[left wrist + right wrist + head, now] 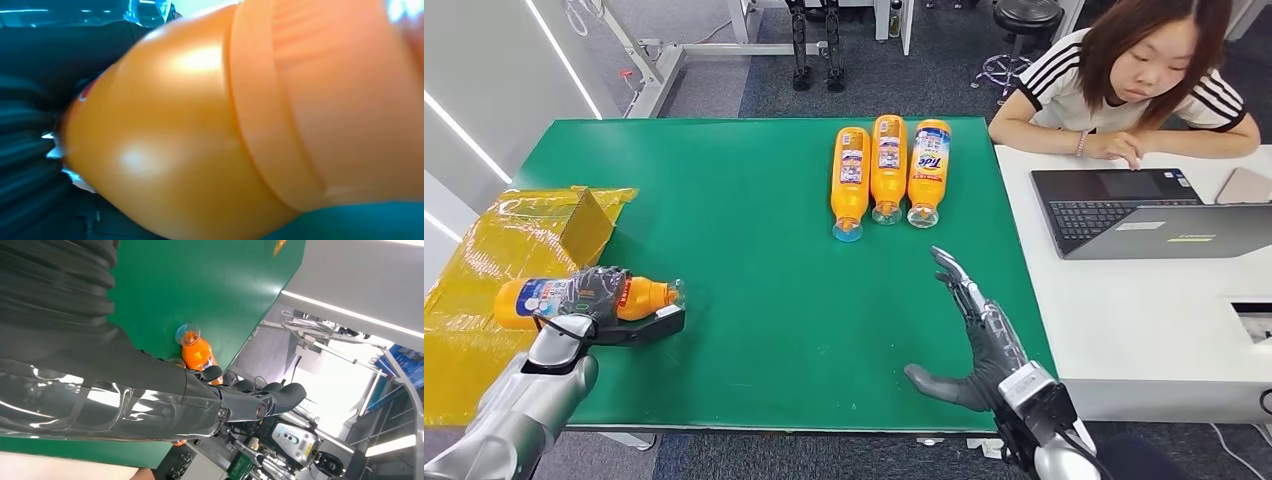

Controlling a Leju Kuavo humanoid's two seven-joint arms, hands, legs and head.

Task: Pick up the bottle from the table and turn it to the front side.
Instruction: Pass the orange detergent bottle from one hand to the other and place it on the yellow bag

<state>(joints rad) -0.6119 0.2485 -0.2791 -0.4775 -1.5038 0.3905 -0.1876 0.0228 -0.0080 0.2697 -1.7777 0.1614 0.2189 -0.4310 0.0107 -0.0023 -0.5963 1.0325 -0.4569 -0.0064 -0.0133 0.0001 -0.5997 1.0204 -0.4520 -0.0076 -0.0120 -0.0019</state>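
Four orange bottles are in your scene, and the one that matters is the bottle [574,297] in your left hand [596,295]. It lies on its side over the near left corner of the green tabletop [754,250], its cap end pointing toward the middle of the tabletop and its base end reaching out over the yellow plastic sheet [484,290] beside the edge. Your left hand's dark fingers [592,285] are wrapped around the bottle's middle, covering part of the white and blue label, so the orange neck sticks out past them on one side and the labelled base on the other. From your left wrist camera, the bottle's [235,120] orange shoulder sits right up against the lens, with the ribbed cover of the hand at the edge; the fingers themselves are hidden there.

Your right hand [969,335] hovers over the near right part of the tabletop with its fingers spread apart and stretched forward, holding nothing. Three more bottles [888,168] lie side by side at the far edge, caps pointing toward you, well apart from both hands. A person [1129,70] sits at the white desk to the right with a laptop [1139,210].
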